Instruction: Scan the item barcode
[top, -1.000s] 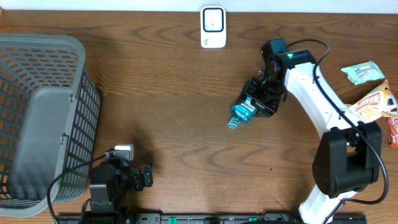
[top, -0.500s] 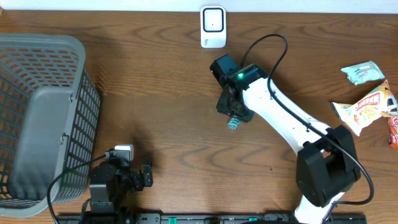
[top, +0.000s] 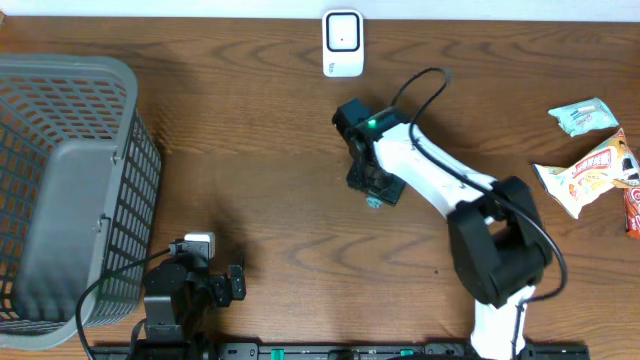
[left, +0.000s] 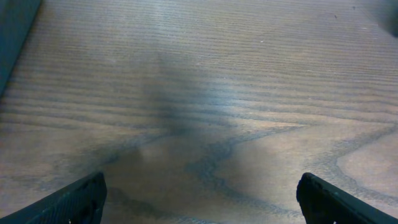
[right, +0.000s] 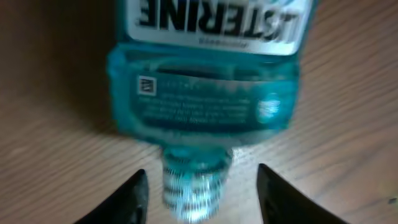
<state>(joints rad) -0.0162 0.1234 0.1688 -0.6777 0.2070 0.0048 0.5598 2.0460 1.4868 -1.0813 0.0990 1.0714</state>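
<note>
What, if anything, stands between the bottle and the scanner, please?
Nothing visible on the table does: bare wood runs from the bottle to the scanner. Only the right arm itself, at its wrist, hangs above part of that stretch.

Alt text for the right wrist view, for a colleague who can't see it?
A teal Listerine bottle fills the blurred frame, its ribbed cap pointing down the frame between the dark fingertips of the right gripper. Wood-grain table lies behind; whether the fingers grip it is unclear.
</note>
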